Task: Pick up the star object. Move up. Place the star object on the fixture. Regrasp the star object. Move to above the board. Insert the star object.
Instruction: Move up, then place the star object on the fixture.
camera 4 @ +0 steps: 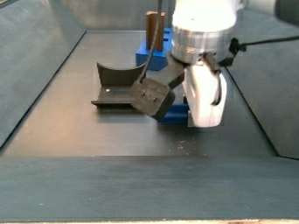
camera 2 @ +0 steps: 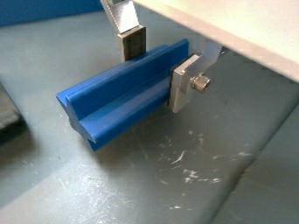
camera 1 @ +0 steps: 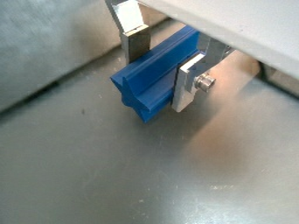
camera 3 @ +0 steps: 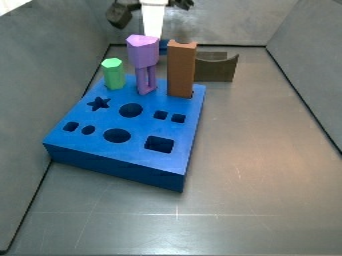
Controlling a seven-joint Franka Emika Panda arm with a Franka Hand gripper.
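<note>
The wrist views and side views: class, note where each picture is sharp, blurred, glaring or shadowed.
In both wrist views the star object held in the gripper is sharp, while the floor behind is soft and mottled. In a side view the arm looms large, overexposed white. In a side view the board is evenly lit, with soft shadows.

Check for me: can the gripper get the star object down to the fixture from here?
Probably yes. The gripper holds the star object clear of the floor, and the fixture stands with an open notch and nothing on it.
</note>
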